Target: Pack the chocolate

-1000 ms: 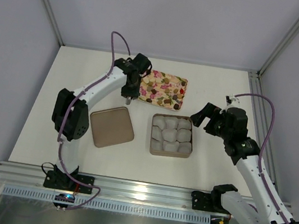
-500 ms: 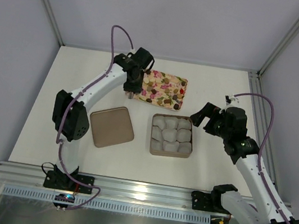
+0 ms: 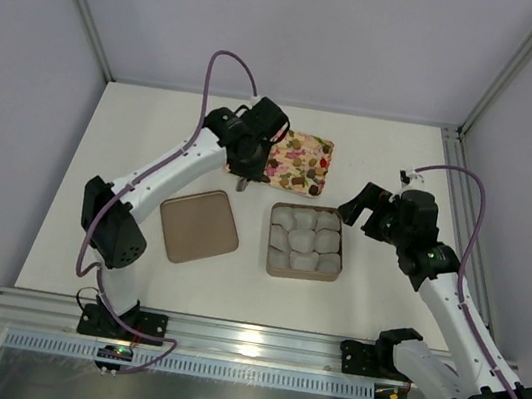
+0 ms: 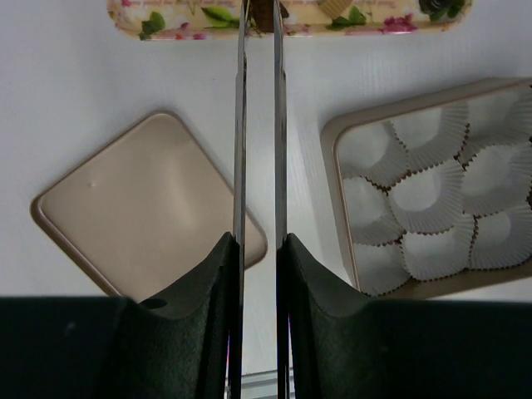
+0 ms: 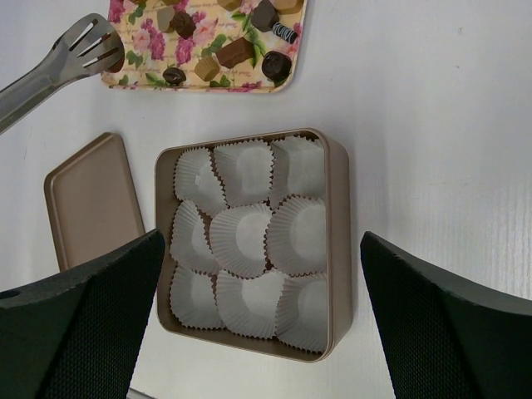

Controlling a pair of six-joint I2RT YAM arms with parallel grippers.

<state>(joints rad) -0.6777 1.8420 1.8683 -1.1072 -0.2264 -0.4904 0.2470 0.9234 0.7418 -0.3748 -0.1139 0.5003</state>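
Observation:
Several pieces of chocolate [image 5: 235, 51], dark brown and tan, lie on a floral cream tray [image 3: 321, 148]. My left gripper [image 3: 244, 161] is shut on a pair of metal tongs [image 4: 239, 125], which point at the tray's near edge. A small dark piece [image 4: 264, 10] shows between the tong tips. A tan tin box [image 3: 301, 272] lined with white paper cups [image 5: 241, 237] sits in front of the tray. My right gripper [image 5: 262, 241] hangs open above the box with nothing between its fingers.
The tin's tan lid [image 3: 199, 225] lies flat to the left of the box. Metal frame posts and a rail edge the white table at the back, the right and the near side.
My left arm has swung slightly right and risen, carrying the tongs higher. The right arm has not moved.

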